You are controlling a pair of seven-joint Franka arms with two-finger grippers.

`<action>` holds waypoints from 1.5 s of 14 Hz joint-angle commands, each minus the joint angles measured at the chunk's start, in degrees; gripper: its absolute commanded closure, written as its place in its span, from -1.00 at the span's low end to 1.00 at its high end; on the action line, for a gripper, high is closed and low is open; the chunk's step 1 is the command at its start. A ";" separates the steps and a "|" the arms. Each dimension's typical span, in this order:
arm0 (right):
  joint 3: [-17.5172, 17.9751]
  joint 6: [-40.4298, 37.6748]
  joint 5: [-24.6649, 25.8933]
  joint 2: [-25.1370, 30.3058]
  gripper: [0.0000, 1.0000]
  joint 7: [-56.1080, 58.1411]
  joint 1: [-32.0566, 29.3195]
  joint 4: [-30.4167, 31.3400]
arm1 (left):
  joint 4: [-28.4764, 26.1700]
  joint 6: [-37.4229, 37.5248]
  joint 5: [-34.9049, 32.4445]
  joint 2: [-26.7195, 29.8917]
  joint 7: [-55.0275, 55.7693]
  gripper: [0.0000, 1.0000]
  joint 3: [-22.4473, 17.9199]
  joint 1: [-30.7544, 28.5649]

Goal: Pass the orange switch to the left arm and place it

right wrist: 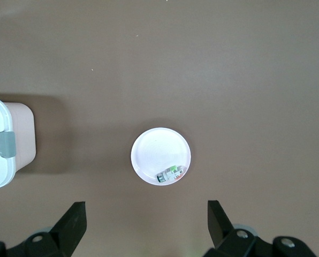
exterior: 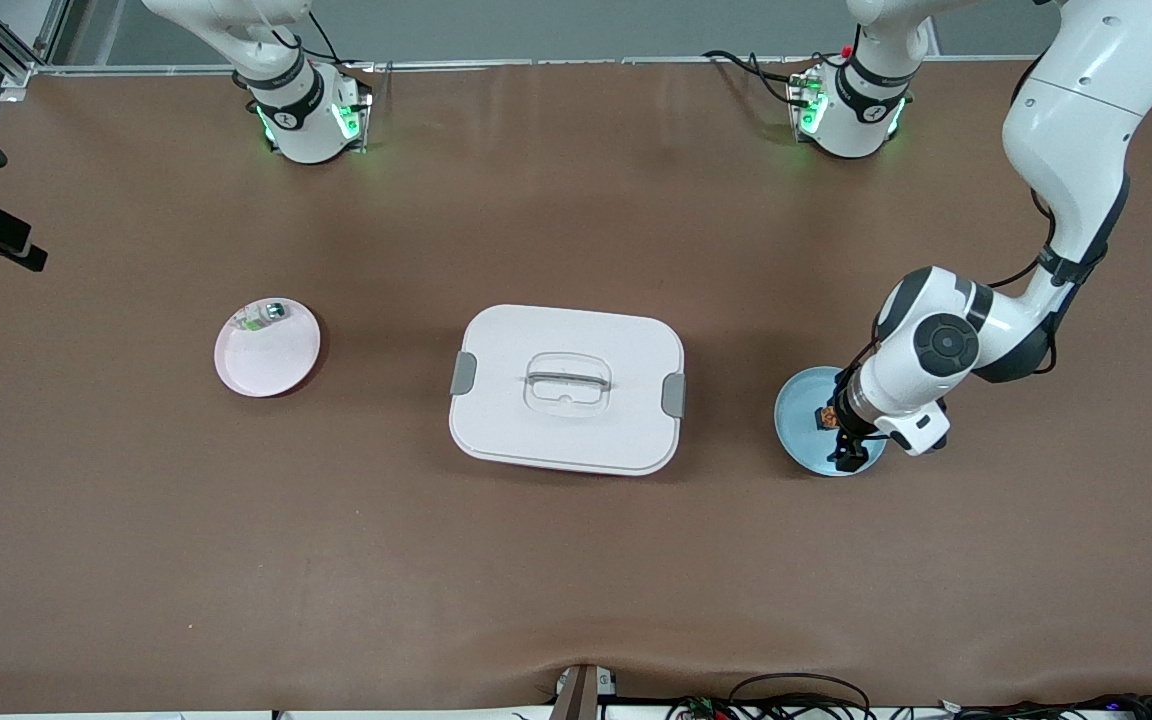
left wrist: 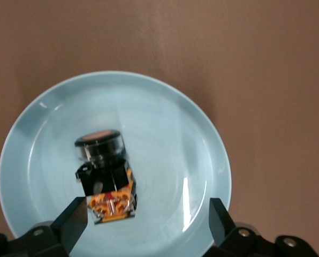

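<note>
**Switch on the blue plate, left arm poised above it**

Brown counter (exterior: 576, 560) stretched across the whole scene, with the box (exterior: 566, 388) at its centre, a pink plate (exterior: 281, 365) at the box's nine o'clock in the front view and a blue plate (exterior: 794, 405) at its three o'clock. The orange switch (left wrist: 105, 174) lay on its side in the blue plate, toward the middle, apart from the rim. A small green-and-silver part (exterior: 264, 317) sat at the pink plate's twelve o'clock edge.

The left end effector (exterior: 848, 440) hung low over the blue plate, jaws spread wide and empty, the switch lying roughly between its fingertips (left wrist: 74, 217) but untouched. The right end effector (right wrist: 146, 225) waited high above the pink plate, also wide open and holding nothing.

Judging from this, the grasp was not yet made. The switch looked small and rounded at its cap, so closing jaws might roll it or pinch it off-centre and let it slip. A low carry toward the right arm could clip the box lid.
</note>
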State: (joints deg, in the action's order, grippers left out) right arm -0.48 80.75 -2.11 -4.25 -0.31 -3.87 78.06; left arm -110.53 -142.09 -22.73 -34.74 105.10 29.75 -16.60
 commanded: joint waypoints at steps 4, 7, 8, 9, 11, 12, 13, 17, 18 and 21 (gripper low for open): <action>-0.13 0.02 -0.44 2.32 -1.00 0.05 0.09 1.31 | -1.00 0.68 11.20 4.07 -29.90 -1.00 -3.39 2.28; -0.22 -1.03 -0.61 3.19 -1.00 -0.04 0.09 1.31 | -1.00 0.68 13.05 4.77 -53.94 -1.00 -3.47 2.19; -0.22 -0.95 -0.52 3.20 -1.00 0.04 0.09 1.31 | -1.00 0.68 13.58 4.86 -62.73 -1.00 -4.08 2.19; -0.22 -1.04 -0.52 3.20 -1.00 0.04 0.09 1.31 | -1.00 0.68 14.63 4.86 -69.87 -1.00 -4.70 2.27; -0.22 -0.95 -0.52 3.20 -1.00 0.04 0.09 1.40 | -1.00 0.68 15.95 5.12 -77.04 -1.00 -5.14 2.28; -0.22 -0.77 -0.52 3.03 -1.00 0.04 0.17 1.48 | -1.00 0.68 16.13 5.47 -78.10 -1.00 -5.40 2.28; -0.22 -0.77 -0.52 2.85 -1.00 0.04 0.09 1.83 | -0.56 0.94 16.31 5.74 -78.72 -1.00 -5.49 2.28; -0.22 -0.78 -0.44 2.67 -1.00 0.40 0.26 2.19 | 0.14 1.73 22.02 7.32 -95.58 -1.00 -7.25 2.10; -0.22 -0.86 -0.17 2.67 -1.00 0.48 0.09 2.10 | 0.66 1.73 21.76 7.76 -95.43 -1.00 -7.34 2.01; -0.31 -1.30 -0.08 2.67 -1.00 0.57 -0.09 2.19 | 3.03 4.35 20.53 9.61 -95.34 -1.00 -7.25 2.10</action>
State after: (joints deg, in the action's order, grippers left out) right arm -0.63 79.65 -2.11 -2.36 -0.31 -3.87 79.38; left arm -109.05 -140.83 -2.14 -27.22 10.73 22.99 -15.11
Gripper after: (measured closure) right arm 0.000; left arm 0.000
